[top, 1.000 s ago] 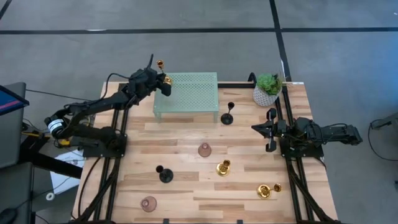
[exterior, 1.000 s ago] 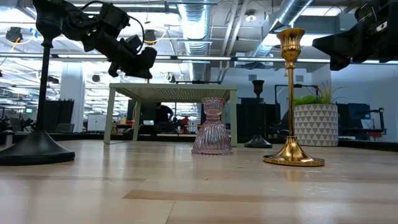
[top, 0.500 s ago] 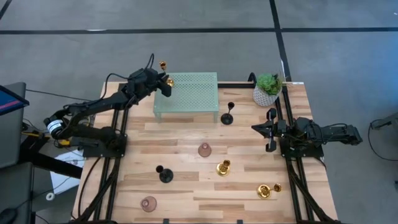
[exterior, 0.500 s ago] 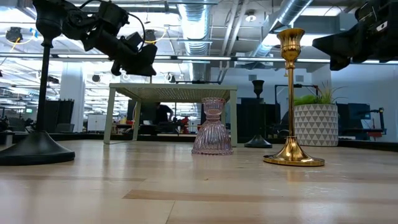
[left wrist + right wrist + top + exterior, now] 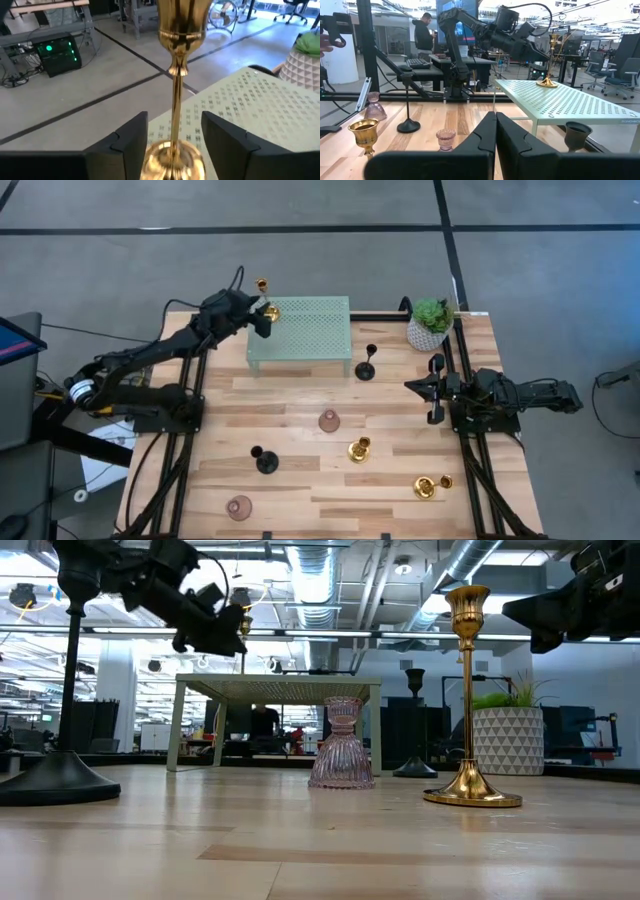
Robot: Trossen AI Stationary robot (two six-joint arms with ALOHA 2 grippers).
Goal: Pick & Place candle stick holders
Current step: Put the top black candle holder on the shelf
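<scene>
A tall gold candle stick holder point(image 5: 175, 75) stands upright on its round base point(image 5: 270, 311) at the far left corner of the green perforated stand point(image 5: 305, 330). My left gripper point(image 5: 175, 120) is open and level, with one finger on each side of the holder's stem and base and a gap on both sides. More holders stand on the wooden table: two gold point(image 5: 360, 449) point(image 5: 430, 487), two black point(image 5: 265, 460) point(image 5: 366, 366), and two pink glass point(image 5: 329, 420) point(image 5: 239, 507). My right gripper point(image 5: 496, 135) is shut and waits at the table's right side point(image 5: 432, 390).
A small green plant in a white pot point(image 5: 430, 323) sits at the far right corner. The green stand is raised on legs, and there is bare room on its top to the right of the gold holder. Black frame rails run along both sides of the table.
My left gripper has eased back a little from the gold holder, toward the table's left edge. In the low view the holder's stem and cup now show beside the gripper. The holder stays upright on the stand.
</scene>
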